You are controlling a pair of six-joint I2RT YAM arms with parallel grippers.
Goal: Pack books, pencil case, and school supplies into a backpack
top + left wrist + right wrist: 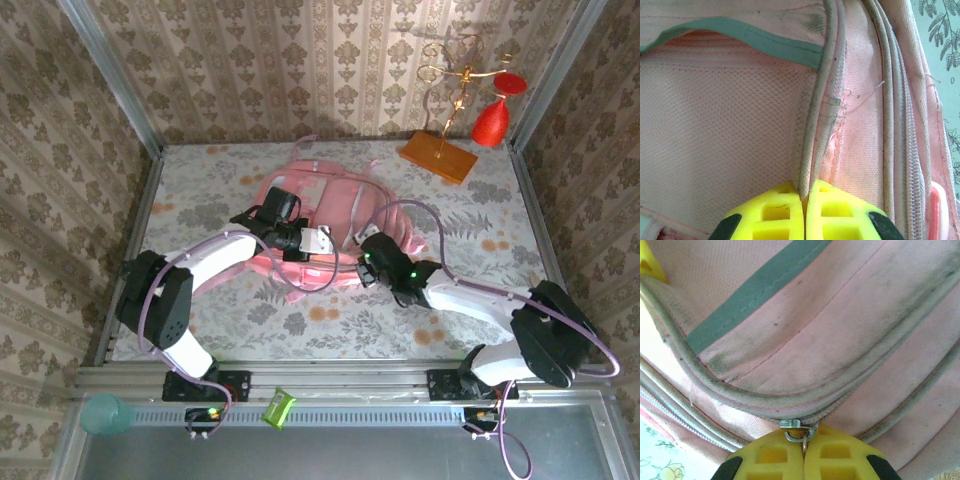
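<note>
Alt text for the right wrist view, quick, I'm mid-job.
The right gripper is shut on a small metal zipper pull at the bottom centre. Above it the pink backpack spreads, with grey piped seams and a teal stripe; patterned table shows at the lower left.

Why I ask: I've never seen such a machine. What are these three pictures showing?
Two robot arms are bolted to a table. The overhead picture looks down on both; the other two come from cameras on each wrist, so the yellow blocks are the arms' own fingers. A pink backpack lies on the table, with an orange-based wire stand at the back. The left gripper is shut on a piped edge of the backpack; the right gripper is shut on its zip pull.
</note>
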